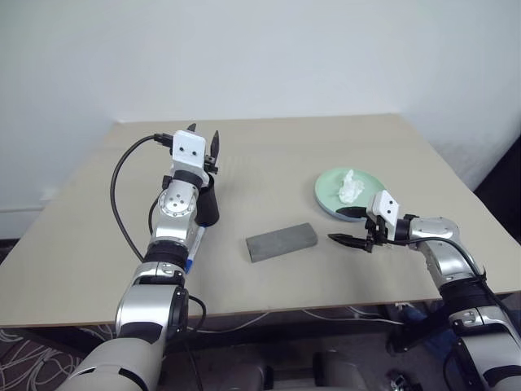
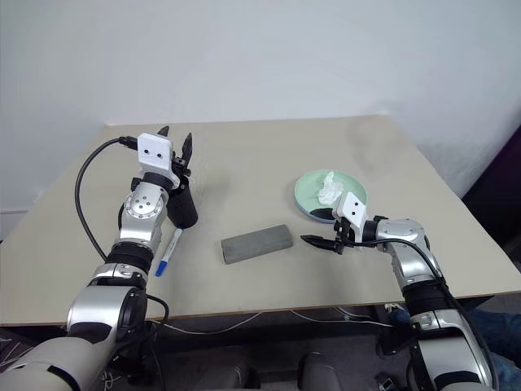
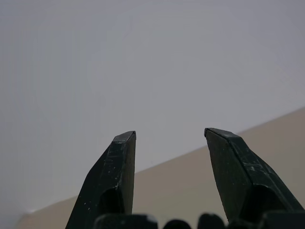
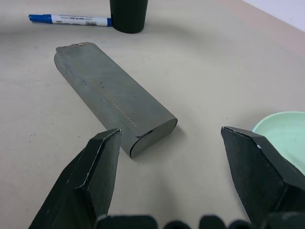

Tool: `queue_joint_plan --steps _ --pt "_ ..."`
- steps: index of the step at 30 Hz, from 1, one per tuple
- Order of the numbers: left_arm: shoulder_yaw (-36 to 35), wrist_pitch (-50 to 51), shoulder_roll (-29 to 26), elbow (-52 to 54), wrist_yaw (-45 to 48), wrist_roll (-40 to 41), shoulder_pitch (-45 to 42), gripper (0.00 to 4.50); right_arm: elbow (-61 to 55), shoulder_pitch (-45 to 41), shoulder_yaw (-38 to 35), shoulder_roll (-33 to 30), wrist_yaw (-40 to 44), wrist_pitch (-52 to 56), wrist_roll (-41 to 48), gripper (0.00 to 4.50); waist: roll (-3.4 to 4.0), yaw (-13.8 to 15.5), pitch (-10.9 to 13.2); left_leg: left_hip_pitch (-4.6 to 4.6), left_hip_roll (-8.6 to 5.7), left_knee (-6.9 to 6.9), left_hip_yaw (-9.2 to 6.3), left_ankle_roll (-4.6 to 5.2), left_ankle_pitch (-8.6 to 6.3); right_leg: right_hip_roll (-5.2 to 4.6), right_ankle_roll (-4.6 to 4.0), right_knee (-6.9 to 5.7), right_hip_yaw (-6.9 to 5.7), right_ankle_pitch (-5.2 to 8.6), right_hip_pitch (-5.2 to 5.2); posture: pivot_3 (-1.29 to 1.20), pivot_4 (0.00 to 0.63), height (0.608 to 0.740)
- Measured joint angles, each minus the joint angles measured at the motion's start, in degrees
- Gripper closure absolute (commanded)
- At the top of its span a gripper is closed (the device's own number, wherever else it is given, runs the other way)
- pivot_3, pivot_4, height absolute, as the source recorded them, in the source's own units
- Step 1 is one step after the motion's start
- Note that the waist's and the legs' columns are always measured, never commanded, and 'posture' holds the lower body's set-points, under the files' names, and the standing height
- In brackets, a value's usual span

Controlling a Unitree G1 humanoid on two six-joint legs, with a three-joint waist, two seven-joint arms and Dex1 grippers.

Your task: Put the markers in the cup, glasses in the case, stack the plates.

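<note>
Head view: left tool spread, empty, above the cup. Blue-capped marker on the counter beside it, still to go in. Case shut mid-counter; mint plate holds a tissue.
Left wrist: fingers apart, nothing between.
Right wrist: right tool released, facing case.

Grey case closed, flat before right gripper; blue-capped marker beyond, beside black cup; mint plate alongside.
</note>
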State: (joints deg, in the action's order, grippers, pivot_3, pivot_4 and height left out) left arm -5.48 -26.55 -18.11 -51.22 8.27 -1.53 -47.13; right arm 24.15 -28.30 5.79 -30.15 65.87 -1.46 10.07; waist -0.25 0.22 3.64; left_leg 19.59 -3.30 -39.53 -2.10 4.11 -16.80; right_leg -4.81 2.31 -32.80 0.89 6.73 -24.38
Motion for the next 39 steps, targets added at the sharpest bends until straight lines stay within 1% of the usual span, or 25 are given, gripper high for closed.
queue_joint_plan --steps 5,7,9,12,15,18,20,23,27,32,34,39 --pt "-0.3 5.6 0.5 10.0 6.0 5.0 3.1 2.07 -0.1 -0.1 0.0 0.0 0.3 0.1 0.0 0.85 0.0 0.0 0.0 0.0 0.01 0.0 0.0 0.0 -0.01 -0.01 0.0 0.0 0.01 0.0 -0.01 0.0 0.0 0.74" --pt "-0.6 9.8 0.5 15.6 8.5 8.1 5.4 2.07 -0.1 -0.1 0.0 0.0 0.6 0.3 0.1 0.85 0.0 -0.1 0.0 0.0 0.02 0.0 0.0 0.0 -0.01 0.0 0.0 -0.01 0.01 0.0 -0.03 0.0 0.0 0.74" --pt "-1.5 17.2 -0.1 25.1 11.6 13.3 9.5 2.07 -0.3 -0.2 0.1 0.1 0.9 0.5 0.2 0.85 0.01 -0.3 0.0 0.0 0.06 0.0 0.04 -0.01 -0.02 0.01 0.01 -0.06 0.03 0.0 -0.06 0.0 0.0 0.74" --pt "-4.3 27.8 -4.4 39.3 14.9 20.5 16.4 2.07 -0.3 -0.4 0.2 0.1 1.7 0.5 0.4 0.85 0.01 -0.9 0.0 0.0 0.16 0.0 0.01 -0.05 -0.03 0.08 0.0 -0.11 0.0 0.0 -0.11 0.0 0.0 0.74" --pt "-7.6 34.4 -8.4 48.4 17.3 25.5 21.4 2.07 0.4 -0.8 0.3 0.3 2.0 0.3 0.4 0.85 0.02 -1.4 0.0 -0.04 0.18 0.0 0.02 -0.07 -0.03 0.09 -0.02 -0.13 0.0 0.01 -0.07 0.0 0.0 0.74" --pt "-11.4 41.8 -10.7 55.2 20.0 33.0 26.5 2.07 1.6 -1.7 0.9 1.3 2.5 -0.1 0.4 0.85 0.03 -1.5 0.0 -0.1 0.18 0.0 0.04 -0.09 -0.04 0.08 -0.02 -0.13 0.0 0.01 -0.03 0.0 0.0 0.74" --pt "-13.4 47.2 -12.9 59.2 22.6 38.2 31.7 2.07 2.7 -2.6 1.6 1.8 3.0 -0.6 0.2 0.85 0.04 -1.6 0.0 -0.09 0.18 0.0 0.05 -0.09 -0.04 0.08 -0.03 -0.14 0.0 0.02 -0.06 0.0 0.0 0.74" --pt "-14.7 52.5 -15.9 62.4 25.2 42.0 37.6 2.07 4.3 -3.1 1.7 1.9 3.2 -1.3 -0.1 0.85 0.05 -1.6 0.0 -0.09 0.2 0.0 0.01 -0.11 -0.05 0.1 -0.04 -0.15 -0.03 0.03 -0.07 0.0 0.0 0.74" --pt "-16.4 55.3 -19.3 63.5 25.7 41.3 43.7 2.07 5.3 -4.0 2.0 2.3 3.5 -1.8 -0.1 0.85 0.08 -1.5 0.0 -0.09 0.2 0.01 0.01 -0.29 -0.14 0.11 -0.06 -0.16 -0.02 0.04 -0.08 0.0 0.0 0.74" --pt "-14.7 56.2 -22.2 61.2 21.8 32.2 48.0 2.07 6.0 -4.2 2.1 2.3 4.3 -2.6 -0.1 0.85 0.09 -1.5 0.1 -0.09 0.2 0.07 0.03 -0.32 -0.14 0.1 -0.06 -0.17 -0.02 0.04 -0.1 0.0 0.0 0.74" --pt "-12.7 56.6 -22.3 59.5 20.8 29.3 48.3 2.07 6.2 -4.2 2.1 2.3 4.3 -2.8 -0.1 0.85 0.09 -1.4 0.1 -0.1 0.19 0.12 0.02 -0.34 -0.14 0.09 -0.06 -0.16 -0.02 0.03 -0.11 0.0 0.0 0.74" --pt "-8.2 59.1 -18.9 55.7 18.3 25.8 45.4 2.07 6.2 -4.2 2.2 2.3 4.4 -2.8 -0.2 0.85 0.08 -1.4 0.0 -0.1 0.16 0.24 0.02 -0.36 -0.13 0.04 -0.05 -0.15 -0.03 0.03 -0.15 0.0 0.0 0.74"
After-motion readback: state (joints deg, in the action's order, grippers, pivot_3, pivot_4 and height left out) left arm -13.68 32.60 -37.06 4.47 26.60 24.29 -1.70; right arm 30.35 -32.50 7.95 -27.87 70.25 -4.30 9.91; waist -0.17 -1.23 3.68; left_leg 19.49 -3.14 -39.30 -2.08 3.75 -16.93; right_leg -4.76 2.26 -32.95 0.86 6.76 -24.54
